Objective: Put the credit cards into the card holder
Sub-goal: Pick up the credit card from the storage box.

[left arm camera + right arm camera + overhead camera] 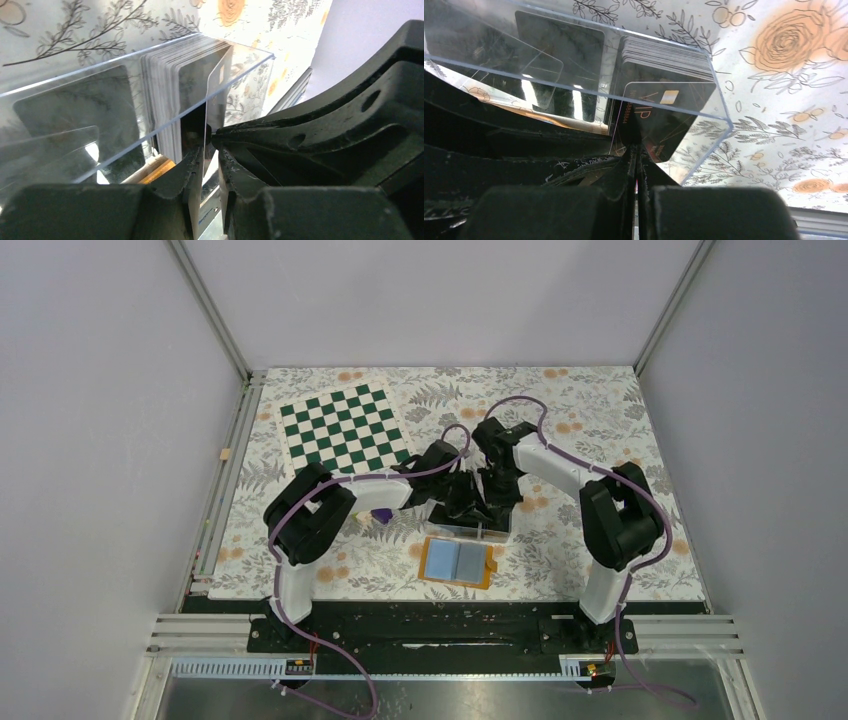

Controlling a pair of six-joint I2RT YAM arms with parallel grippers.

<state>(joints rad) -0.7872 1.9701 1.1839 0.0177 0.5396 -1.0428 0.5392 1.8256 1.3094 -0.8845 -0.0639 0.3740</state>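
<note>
- The card holder [458, 560] lies open and flat on the floral surface [600, 410], nearest the arm bases. Its light blue pockets face up and its orange edge shows around them. No card is seen in it.
- Just beyond it stands the clear plastic box [470, 530], and both arms bend down over it.
- The credit cards [664, 57] stand on edge in a packed stack at one end of the box; the rest of the box holds dark cards too.
- The right pincer [636, 150] is pressed together on the lower corner of a black VIP card [664, 117]. This front card is tilted off the stack, with its gold chip facing the wrist camera.
- The left pincer [209, 150] sits at the same end of the box, its fingers narrowly apart. A card's edge stands in the gap, close against one finger, with a slit of light on the other side.
- In the left wrist view, a tip of the right pincer touches that card from the side.
- A small purple thing [381, 514] lies to the left, under the left forearm.
- Farther back and to the left, a green-and-white chessboard [345, 430] lies flat, well apart from the box.
</note>
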